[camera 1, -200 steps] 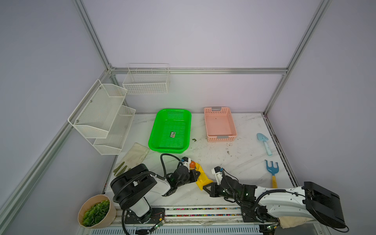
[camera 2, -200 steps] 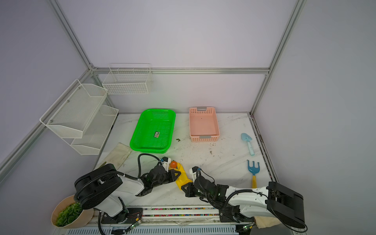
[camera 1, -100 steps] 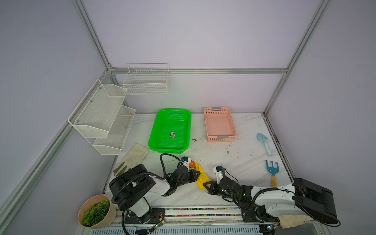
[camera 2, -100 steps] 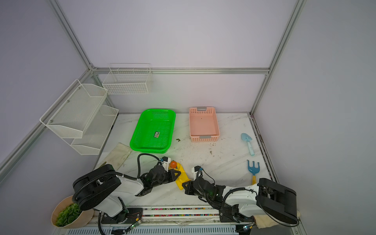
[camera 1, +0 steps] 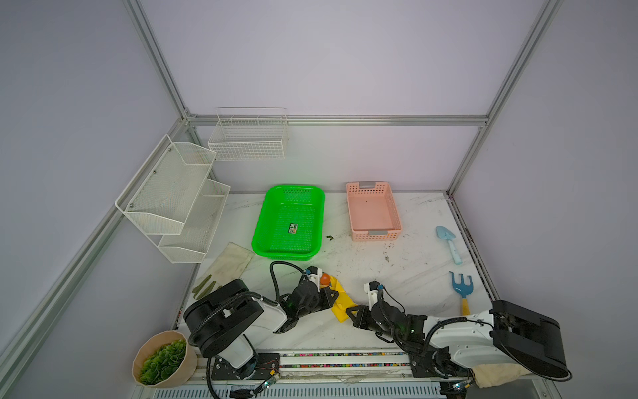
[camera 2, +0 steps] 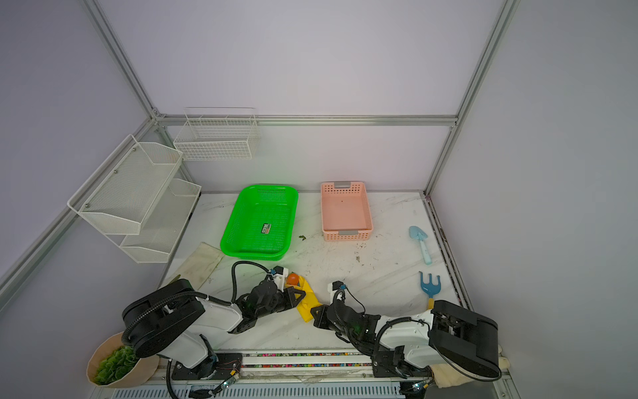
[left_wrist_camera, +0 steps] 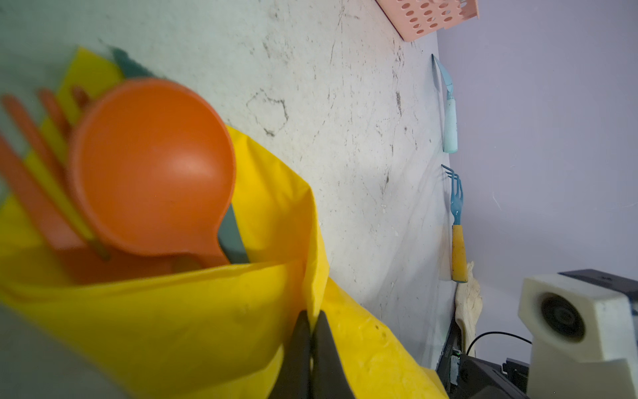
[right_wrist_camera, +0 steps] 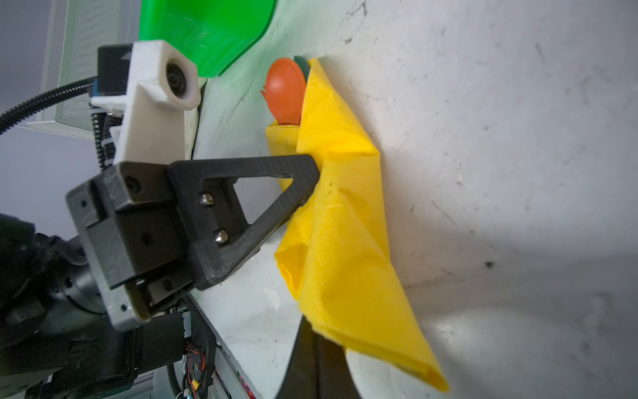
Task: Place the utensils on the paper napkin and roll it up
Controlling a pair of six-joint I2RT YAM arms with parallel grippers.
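1. Left wrist view is showing our left gripper clenching a fold of the paper napkin; in the right wrist view our right gripper is pinching the napkin's other end.
2. We are finding the bundle lying on the table between both arms, near the green tray.
3. We are judging the roll half-made; turning both ends together, evenly and gently, should tighten it without tearing.
4. Thin, matte, creasing paper is wrapping the handles; the glossy round-bowled orange spoon, slim-tined orange fork and dull teal piece are sticking out, and we are judging that these 3 could slide free.
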